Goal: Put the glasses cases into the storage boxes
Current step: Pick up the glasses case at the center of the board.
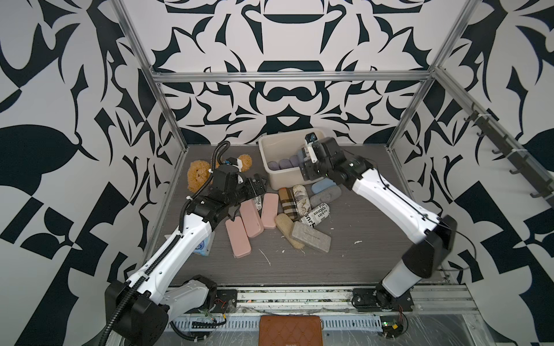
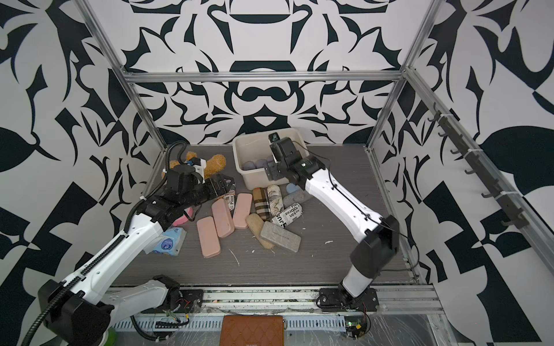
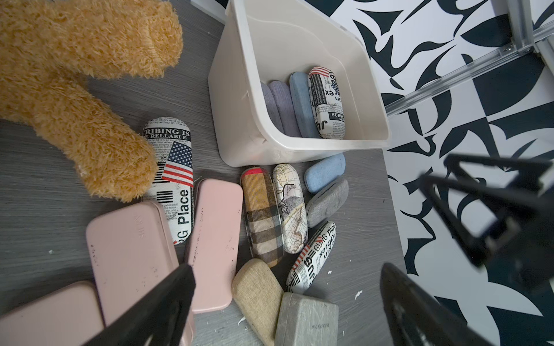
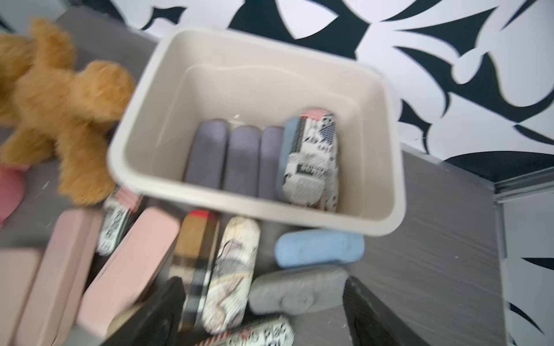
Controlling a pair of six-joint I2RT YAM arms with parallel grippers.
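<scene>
**Five cases in, about eleven still out**

storage box sits at the back of the table, by the wall; inside it: three lilac glasses cases, one blue, one newspaper-print, packed side by side; the rest lie heaped just in front of the box: pink, plaid, map-print, light blue, grey felt, tan; roughly a third done, I'd say; left gripper spread wide and empty over the heap's left end; right gripper parted too, nothing in it, near the box's front rim; grey wood-grain top flecked with white crumbs; black-and-white patterned walls, aluminium frame; teddy bear and tissue packet off left.
</scene>
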